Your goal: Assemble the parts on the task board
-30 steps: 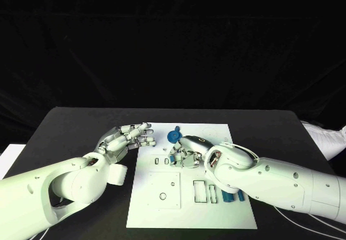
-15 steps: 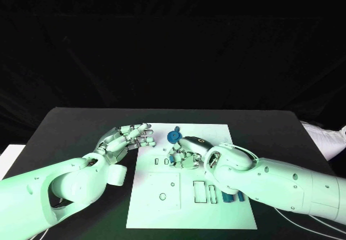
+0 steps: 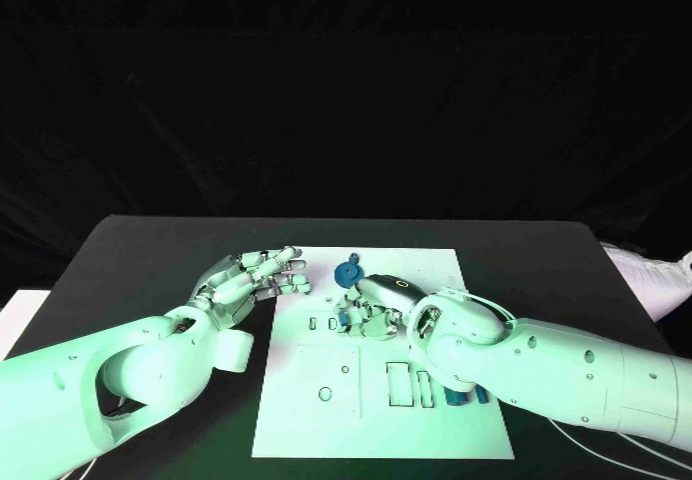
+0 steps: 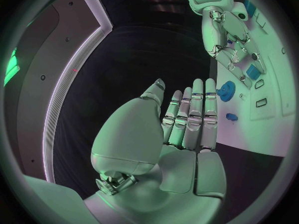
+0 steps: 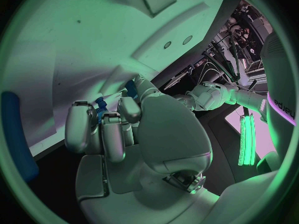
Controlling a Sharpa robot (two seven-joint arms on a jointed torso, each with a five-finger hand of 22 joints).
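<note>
Right hand point(image 3: 372, 312) is down on the middle of the task board point(image 3: 433, 262), fingers curled in tight; right wrist view shows a small blue part point(image 5: 100, 103) pinched at the fingertips, pressed close to the white plate. Looks like an insertion into one of the mid-board sockets. To do it well: keep the part square to the plate, push straight down, don't let go until it bottoms out, since a tilt will jam it. Left hand point(image 3: 253, 280) hovers over the board's left edge, fingers straight and slightly apart, holding nothing. Blue gear point(image 3: 348, 272) sits near the board's far edge, just beyond the right hand; more blue pieces point(image 3: 464, 394) lie by the board's right edge toward the near side, partly behind the right forearm. Versus 1.0 s ago: right hand has crept a little toward the board's left edge and opened slightly; left hand and gear unchanged.
</note>
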